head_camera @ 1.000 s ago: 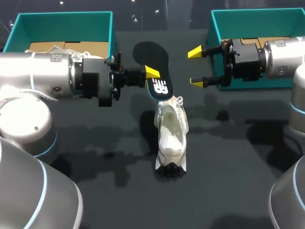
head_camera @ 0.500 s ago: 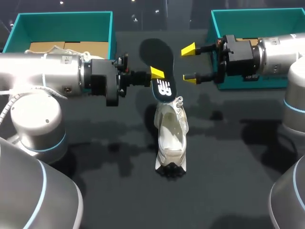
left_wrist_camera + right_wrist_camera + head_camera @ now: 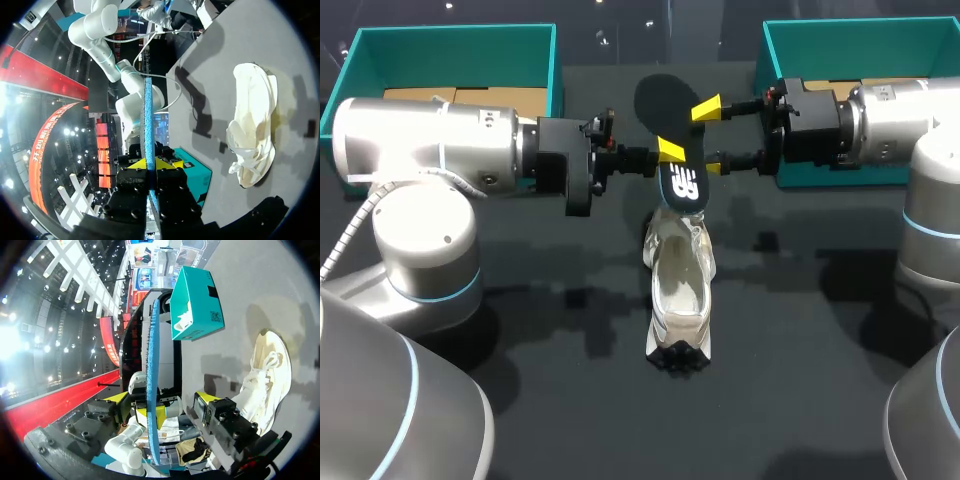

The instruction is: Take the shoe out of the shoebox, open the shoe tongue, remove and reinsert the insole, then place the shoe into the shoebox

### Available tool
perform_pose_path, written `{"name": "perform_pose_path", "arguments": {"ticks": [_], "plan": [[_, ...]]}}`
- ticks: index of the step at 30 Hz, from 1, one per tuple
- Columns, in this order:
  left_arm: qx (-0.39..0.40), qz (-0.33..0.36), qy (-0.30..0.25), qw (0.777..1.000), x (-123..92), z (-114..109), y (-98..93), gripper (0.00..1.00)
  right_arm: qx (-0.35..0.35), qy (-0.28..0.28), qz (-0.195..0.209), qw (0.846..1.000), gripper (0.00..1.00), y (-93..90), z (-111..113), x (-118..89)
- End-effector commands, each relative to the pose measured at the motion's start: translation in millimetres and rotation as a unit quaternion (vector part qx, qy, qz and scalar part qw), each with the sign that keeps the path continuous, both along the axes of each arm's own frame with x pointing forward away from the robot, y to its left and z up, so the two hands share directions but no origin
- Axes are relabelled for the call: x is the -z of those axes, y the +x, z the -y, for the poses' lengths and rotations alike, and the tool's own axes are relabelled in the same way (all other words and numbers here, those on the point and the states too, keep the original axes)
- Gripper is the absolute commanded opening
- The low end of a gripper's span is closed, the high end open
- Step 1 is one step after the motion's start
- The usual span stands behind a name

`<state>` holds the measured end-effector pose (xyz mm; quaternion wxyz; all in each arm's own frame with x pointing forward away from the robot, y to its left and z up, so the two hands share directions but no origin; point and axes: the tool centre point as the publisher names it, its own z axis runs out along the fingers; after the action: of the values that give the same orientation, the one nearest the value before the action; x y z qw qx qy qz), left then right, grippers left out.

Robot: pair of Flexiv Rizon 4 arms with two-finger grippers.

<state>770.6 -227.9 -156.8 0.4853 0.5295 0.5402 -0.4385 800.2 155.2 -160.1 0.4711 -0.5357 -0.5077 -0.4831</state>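
- The left gripper (image 3: 150, 164) is pinching the insole (image 3: 663, 115). Its two yellow tips are pressed against either face of it, and they hold it up off the table (image 3: 800, 350).
- The insole is black with a white logo near its lower end. From above it tilts, with the logo end lowest, just over the laced end of the shoe (image 3: 680, 290). I cannot tell whether the two touch.
- The right gripper (image 3: 710, 136) comes in from the opposite side with its fingers spread wide. In its own wrist view the insole stands edge-on between them, and neither finger presses on it.
- The shoe is white and rests on the dark table near the middle, below both grippers and outside either box. Its opening faces up and its laces are loose at the far end.
- A teal shoebox (image 3: 450, 30) sits at the far left of the table, behind the left arm.
- A second teal box (image 3: 860, 25) sits at the far right, behind the right arm.
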Motion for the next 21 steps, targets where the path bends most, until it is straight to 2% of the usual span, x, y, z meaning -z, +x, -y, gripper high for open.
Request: {"name": "perform_pose_path", "arguments": {"ticks": [1, 16, 21], "plan": [[0.002, 0.0, -0.001, 1.0, 2.5, 3.5, 0.5, 0.0, 0.001, 0.0, -0.001, 1.0, 0.5, 0.8, -3.9, 1.1], [0.008, 0.001, 0.008, 1.0, 5.5, 6.9, -0.9, 0.0, -0.012, -0.002, -0.002, 1.0, 0.26, -0.1, -7.4, 0.0], [0.007, 0.002, 0.01, 1.0, 6.9, 7.9, 0.5, 0.0, -0.016, -0.001, -0.005, 1.0, 0.25, -0.6, -9.0, 1.5]]}}
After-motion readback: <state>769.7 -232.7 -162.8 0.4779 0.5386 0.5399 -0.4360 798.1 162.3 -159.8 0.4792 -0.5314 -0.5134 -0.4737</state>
